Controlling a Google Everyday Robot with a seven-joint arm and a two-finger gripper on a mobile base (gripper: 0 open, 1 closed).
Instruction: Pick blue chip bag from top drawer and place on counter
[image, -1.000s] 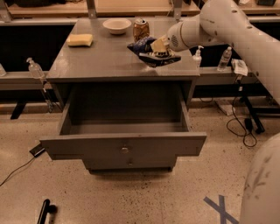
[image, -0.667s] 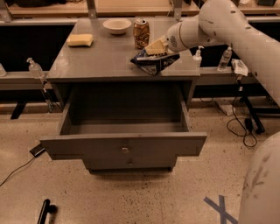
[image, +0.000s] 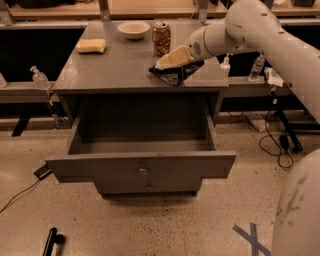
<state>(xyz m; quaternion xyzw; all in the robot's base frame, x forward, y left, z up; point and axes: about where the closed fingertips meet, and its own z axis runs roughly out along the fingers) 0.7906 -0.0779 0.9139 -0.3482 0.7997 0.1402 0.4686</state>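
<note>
The blue chip bag (image: 176, 73) is dark and crinkled and sits at the counter (image: 120, 65) surface near its front right part. My gripper (image: 167, 62) comes in from the right on the white arm. Its pale fingers (image: 173, 57) lie over the top of the bag and are open. The top drawer (image: 142, 167) is pulled fully open below the counter. Its inside looks empty. A small round knob is on its front panel.
On the counter stand a yellow sponge (image: 91, 46) at the back left, a white bowl (image: 133, 29) at the back middle and a brown patterned can (image: 161, 37) just behind the bag. A lower drawer front (image: 148, 186) is under the open drawer. Bottles stand at both sides.
The gripper has opened fully and has hardly moved. The drawer has not moved.
</note>
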